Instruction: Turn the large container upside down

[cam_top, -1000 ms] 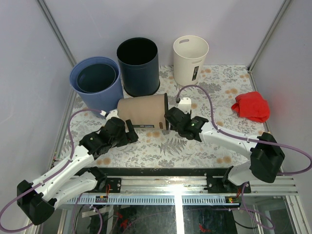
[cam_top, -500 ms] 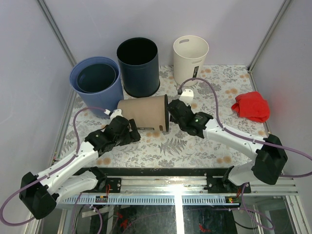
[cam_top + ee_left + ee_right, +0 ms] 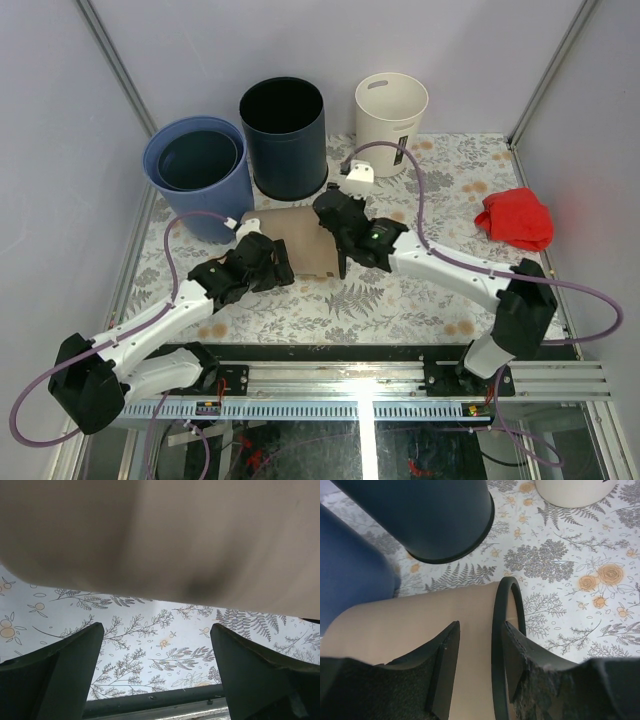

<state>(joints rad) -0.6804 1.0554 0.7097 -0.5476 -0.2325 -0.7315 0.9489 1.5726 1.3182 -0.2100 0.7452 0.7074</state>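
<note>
the tan container [image 3: 300,238] lies on its side on the table [image 3: 400,300] between the arms. our right gripper [image 3: 480,629] sits half-closed astride its black rim [image 3: 509,587], though we cannot tell whether it pinches, and our left gripper [image 3: 156,627] is spread wide and empty, close against the body. to tip it well we want a firm bite on the rim first, then a slow swing with the left gripper bracing the closed end, so the mouth lands flat, clear of the dark bin [image 3: 290,165] behind.

tan container [image 3: 303,246], navy bin [image 3: 288,160], red cloth [image 3: 516,219]
</note>
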